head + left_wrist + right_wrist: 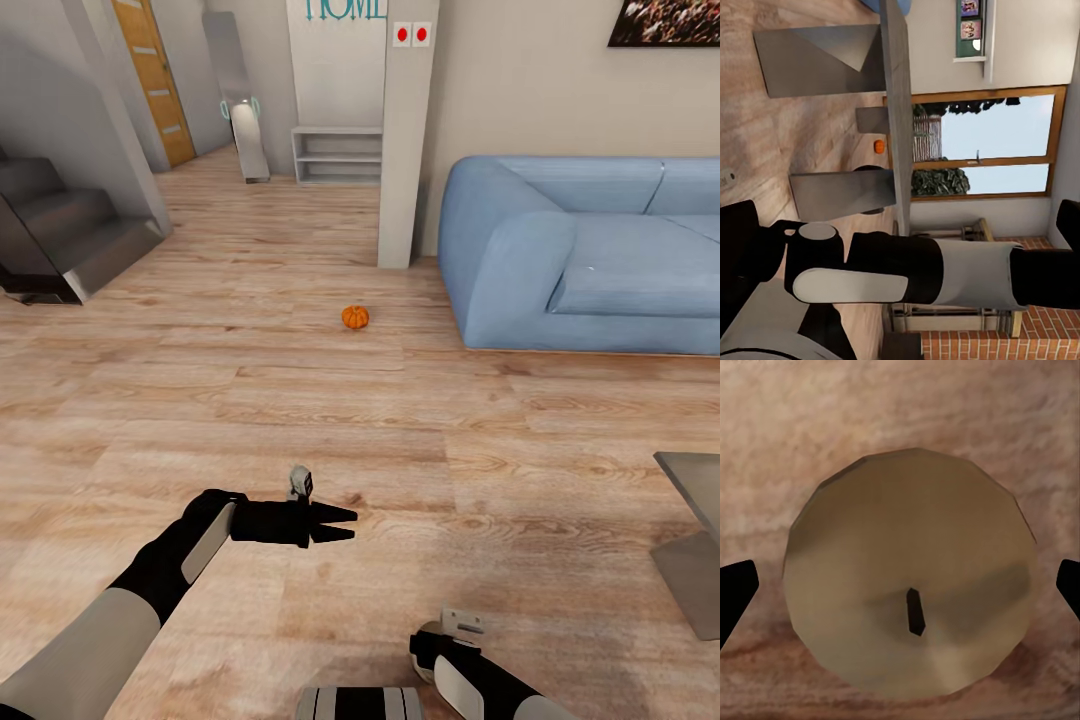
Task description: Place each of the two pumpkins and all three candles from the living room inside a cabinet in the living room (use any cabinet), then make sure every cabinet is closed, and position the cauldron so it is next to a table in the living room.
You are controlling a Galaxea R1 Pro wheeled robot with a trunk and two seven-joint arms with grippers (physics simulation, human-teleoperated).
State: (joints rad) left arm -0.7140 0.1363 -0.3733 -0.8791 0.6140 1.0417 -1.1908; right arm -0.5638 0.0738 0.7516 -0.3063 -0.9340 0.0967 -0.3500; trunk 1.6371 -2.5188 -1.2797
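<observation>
A cream candle (pixel 907 592) stands on the wood floor, seen from above with its dark wick, between the wide-apart fingertips of my open right gripper (pixel 900 592). My right wrist (pixel 450 640) hangs low near my base. An orange pumpkin (pixel 355 317) lies on the floor ahead, to the left of the sofa's end. My left gripper (pixel 345 525) hovers open and empty over the floor, pointing right. Another pumpkin (pixel 878 145) lies beyond the grey table (pixel 896 112). A dark round shape (pixel 870 169) sits by a table leg; I cannot tell if it is the cauldron. The cabinet is out of view.
A blue sofa (pixel 590 260) fills the right back. The table's corner and grey leg (pixel 690 500) stand at the right edge. A pillar (pixel 405 150), a white shelf unit (pixel 338 155) and stairs (pixel 70 240) stand further off, with open wood floor between.
</observation>
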